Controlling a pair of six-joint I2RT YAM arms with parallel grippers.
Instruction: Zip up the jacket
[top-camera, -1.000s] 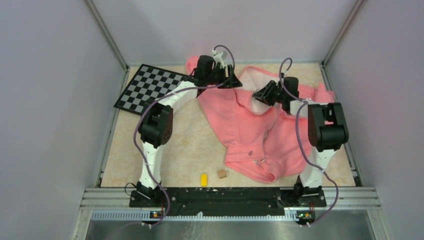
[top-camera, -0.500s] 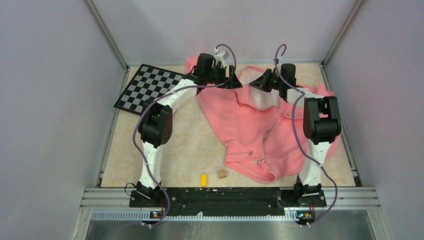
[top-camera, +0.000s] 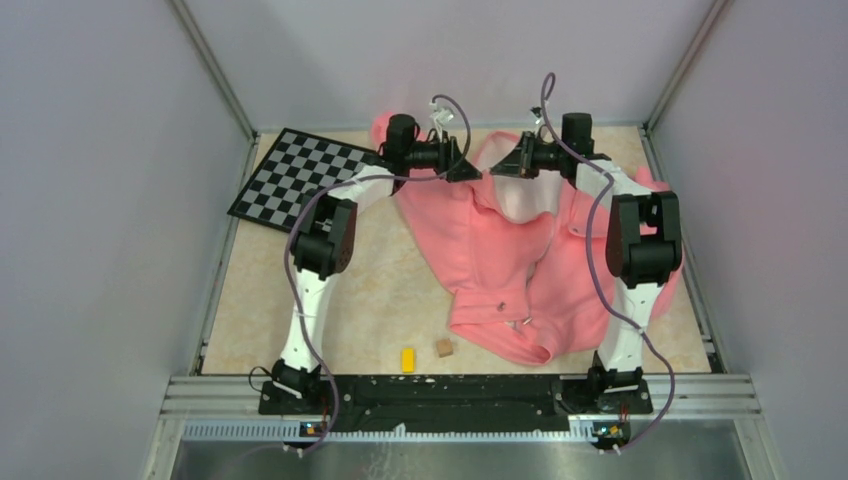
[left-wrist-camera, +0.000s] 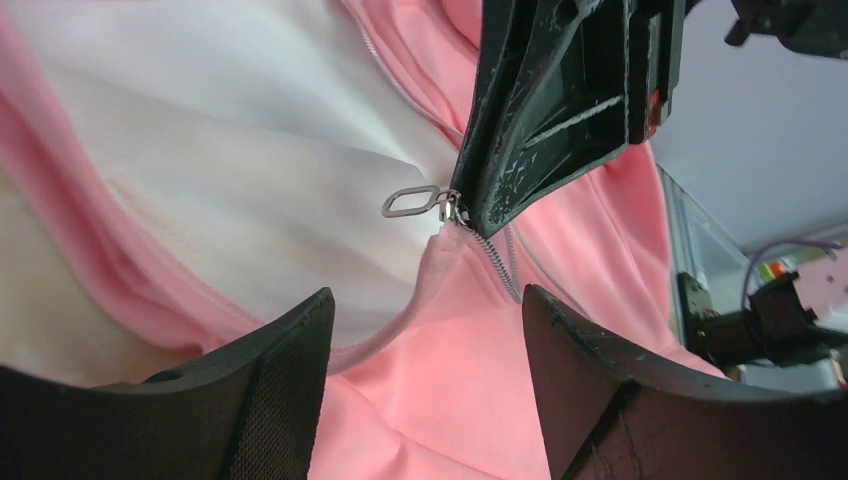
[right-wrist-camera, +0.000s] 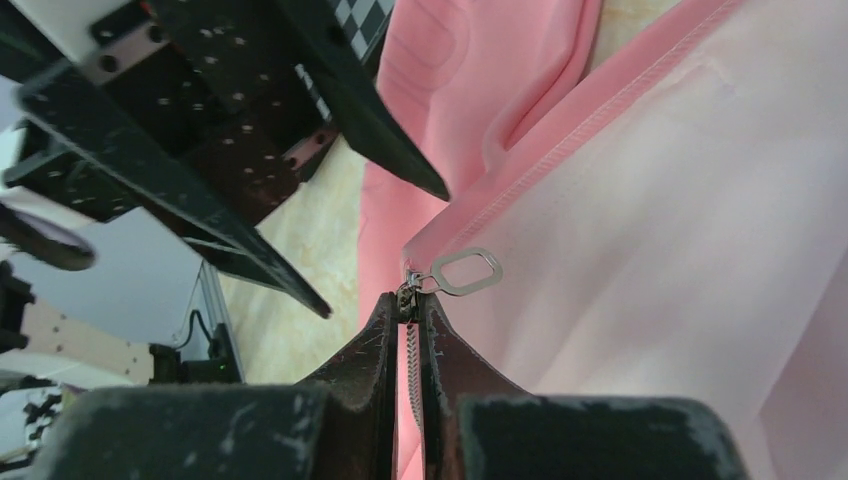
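Note:
The salmon-pink jacket lies spread on the table, its pale lining showing at the far end. My right gripper is shut on the zipper slider at the far end of the jacket. The small metal pull hangs free beside the fingertips. My left gripper faces it from the left, open, with pink fabric lying between its fingers but not pinched. In the left wrist view my left gripper sits just below the slider and the zipper teeth.
A black-and-white checkerboard lies at the far left. A yellow block and a small wooden cube sit near the front edge. Grey walls enclose the table on three sides.
My right gripper has moved toward the far wall and left, taking the zipper slider with it. It now sits close to the left gripper, which shifted only slightly.

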